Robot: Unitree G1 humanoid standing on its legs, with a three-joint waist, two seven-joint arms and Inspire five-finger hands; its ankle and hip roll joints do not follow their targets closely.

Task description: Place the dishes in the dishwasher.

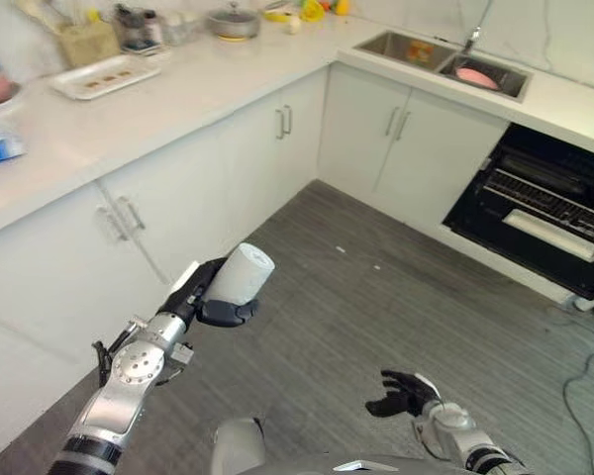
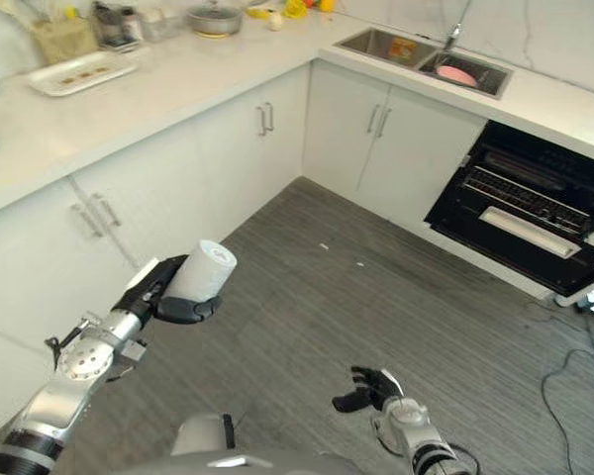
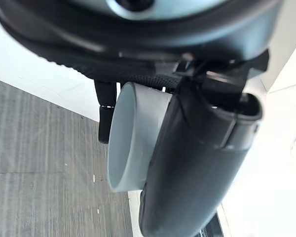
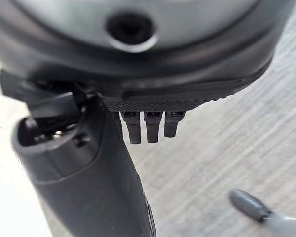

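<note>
Gripping a white cup (image 1: 242, 274), the left hand (image 1: 206, 297) stands far from the open dishwasher (image 1: 544, 213), unloaded; right hand (image 1: 404, 393) relaxed, empty.

The left hand (image 3: 187, 163) is dark and very close, and it holds a pale grey cup (image 3: 133, 138). The big thumb lies along one side of the cup, and a finger (image 3: 105, 118) curls round the other side, so the cup is squeezed between them. Past the cup you can see a grey striped floor (image 3: 39, 158) and the white cabinet front (image 3: 44, 84) next to it.
</note>
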